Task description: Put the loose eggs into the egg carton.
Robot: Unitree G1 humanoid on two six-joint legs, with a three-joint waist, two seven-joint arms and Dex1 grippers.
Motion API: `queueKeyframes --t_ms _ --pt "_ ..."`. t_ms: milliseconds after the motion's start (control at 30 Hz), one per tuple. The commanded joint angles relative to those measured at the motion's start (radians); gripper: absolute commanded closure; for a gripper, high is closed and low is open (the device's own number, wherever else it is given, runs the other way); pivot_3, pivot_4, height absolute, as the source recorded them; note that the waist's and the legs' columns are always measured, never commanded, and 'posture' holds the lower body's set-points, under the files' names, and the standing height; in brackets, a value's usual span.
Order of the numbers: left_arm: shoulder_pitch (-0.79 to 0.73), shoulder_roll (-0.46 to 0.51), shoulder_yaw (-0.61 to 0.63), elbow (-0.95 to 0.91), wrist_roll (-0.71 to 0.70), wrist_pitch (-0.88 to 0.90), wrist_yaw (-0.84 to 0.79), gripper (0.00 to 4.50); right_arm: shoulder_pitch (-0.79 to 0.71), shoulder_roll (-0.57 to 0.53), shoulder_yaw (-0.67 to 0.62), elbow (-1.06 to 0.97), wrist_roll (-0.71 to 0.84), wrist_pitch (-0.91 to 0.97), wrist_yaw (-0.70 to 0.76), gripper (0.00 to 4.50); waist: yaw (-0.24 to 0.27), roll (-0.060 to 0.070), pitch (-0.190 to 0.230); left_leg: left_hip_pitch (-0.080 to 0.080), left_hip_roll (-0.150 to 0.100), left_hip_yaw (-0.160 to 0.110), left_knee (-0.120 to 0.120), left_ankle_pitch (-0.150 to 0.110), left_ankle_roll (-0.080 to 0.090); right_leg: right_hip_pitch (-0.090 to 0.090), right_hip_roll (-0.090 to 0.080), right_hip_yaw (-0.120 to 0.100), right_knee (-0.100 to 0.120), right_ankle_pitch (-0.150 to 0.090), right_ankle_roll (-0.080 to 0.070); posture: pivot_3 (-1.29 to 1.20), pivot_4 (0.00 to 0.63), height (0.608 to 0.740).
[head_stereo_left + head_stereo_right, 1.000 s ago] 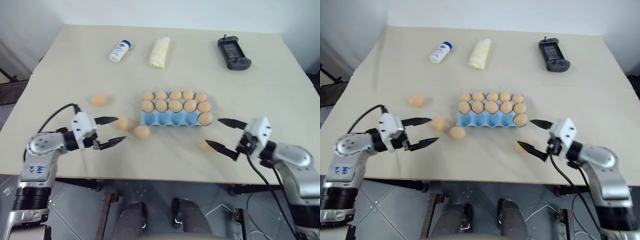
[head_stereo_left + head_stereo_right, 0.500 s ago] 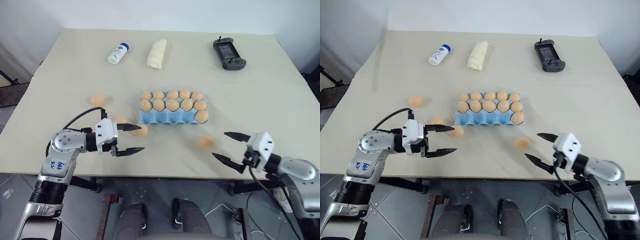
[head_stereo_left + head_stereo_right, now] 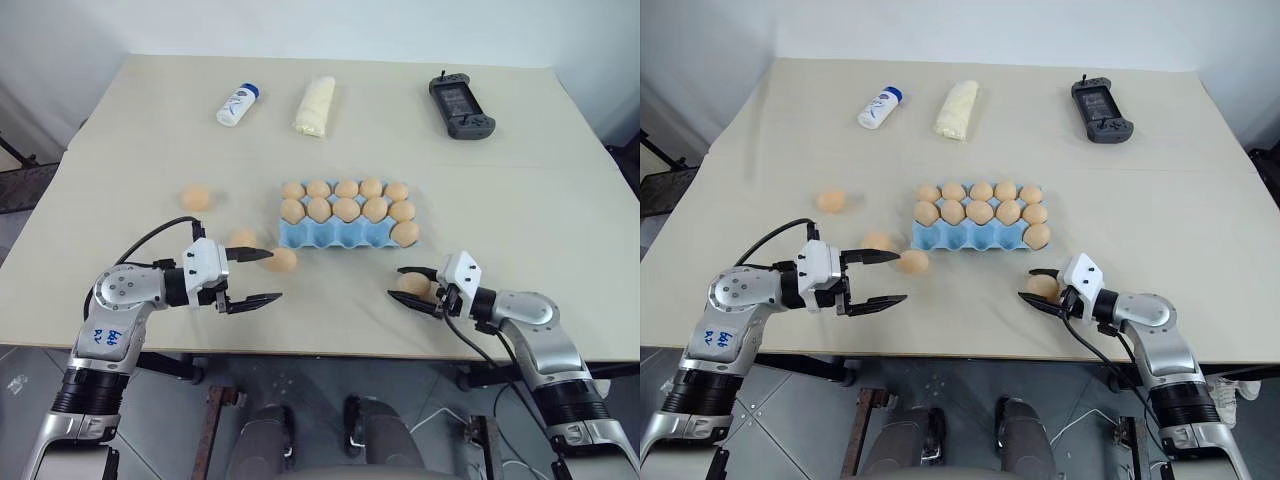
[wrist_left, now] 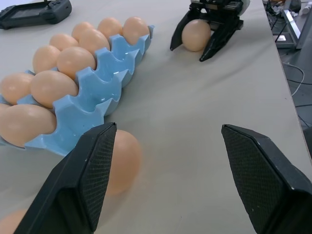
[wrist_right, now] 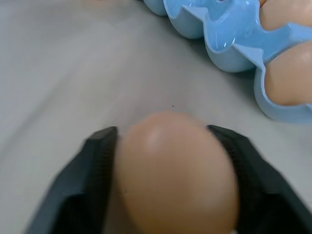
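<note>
tan egg (image 3: 414,284) pinched in the closed right hand (image 3: 411,287); left hand (image 3: 258,276) agape, empty, beside another egg (image 3: 282,260)

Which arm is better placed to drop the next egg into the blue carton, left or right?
Right. The right gripper is already shut on an egg just off the egg carton, near its empty front cups. The left gripper is open, with an egg at one fingertip, ungrasped.

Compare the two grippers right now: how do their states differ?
The right gripper has its jaws closed on a loose egg near the table's front edge; the left gripper has its jaws open and holds nothing, an egg lying beside its upper finger. Both hover low over the table.
</note>
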Motion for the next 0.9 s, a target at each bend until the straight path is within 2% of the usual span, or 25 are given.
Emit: queueKeyframes --t_ms 33,167,233,333,467,600,733,900 --pt "0.024 0.020 0.040 -0.044 -0.002 -0.009 0.018 0.84 -0.026 0.017 -0.004 -0.081 0.032 0.018 -0.002 2.68 -0.002 0.000 0.000 0.000 0.000 0.000 0.000 0.000 0.000 0.000 0.000 0.000 0.000 0.000 0.000 0.00 0.150 0.740" --pt "0.035 0.021 0.046 -0.042 0.000 -0.012 0.030 0.84 -0.082 0.055 -0.012 -0.143 0.065 0.092 -0.037 2.68 -0.007 0.000 0.000 0.000 0.000 0.000 0.000 -0.002 -0.004 0.000 0.000 0.000 0.001 0.000 0.000 0.00 0.150 0.740" --pt "0.038 0.017 0.041 -0.039 0.003 -0.014 0.036 0.84 -0.159 0.087 0.003 -0.126 0.050 0.119 -0.067 2.68 -0.012 0.000 0.000 0.000 0.000 -0.001 0.000 -0.002 -0.005 0.000 0.000 0.000 0.001 0.000 0.000 0.00 0.150 0.740" --pt "0.040 0.009 0.033 -0.039 0.008 -0.014 0.045 0.84 -0.280 0.132 0.023 -0.005 -0.022 0.094 -0.128 2.68 -0.023 0.001 0.000 0.000 0.000 -0.001 0.000 -0.002 -0.005 -0.001 -0.001 0.000 0.001 0.000 0.000 0.00 0.150 0.740" --pt "0.041 0.005 0.027 -0.043 0.012 -0.012 0.055 0.84 -0.368 0.159 0.032 0.141 -0.077 0.040 -0.168 2.68 -0.022 0.001 0.000 -0.001 0.000 -0.002 -0.002 0.000 -0.003 -0.001 -0.001 -0.003 0.000 0.000 0.000 0.00 0.150 0.740" --pt "0.054 0.007 0.037 -0.056 0.010 -0.008 0.066 0.84 -0.385 0.174 0.030 0.182 -0.066 0.025 -0.137 1.36 -0.023 0.001 0.001 -0.003 0.000 -0.003 -0.002 0.002 -0.006 -0.002 -0.001 -0.005 0.000 0.000 0.000 0.00 0.150 0.740" --pt "0.082 0.021 0.073 -0.067 -0.006 0.007 0.084 0.84 -0.338 0.152 0.002 0.048 0.000 0.053 -0.089 0.04 -0.025 0.002 0.001 -0.004 0.000 -0.002 -0.003 0.001 -0.005 -0.002 -0.001 -0.007 0.000 0.001 0.001 0.00 0.150 0.740" --pt "0.125 0.054 0.165 -0.039 -0.048 0.024 0.080 0.84 -0.217 0.054 -0.042 -0.118 0.091 0.026 0.038 0.04 -0.022 0.002 0.001 -0.004 0.001 -0.003 -0.002 -0.002 -0.001 -0.002 -0.001 -0.008 -0.001 0.001 0.001 0.00 0.150 0.740"
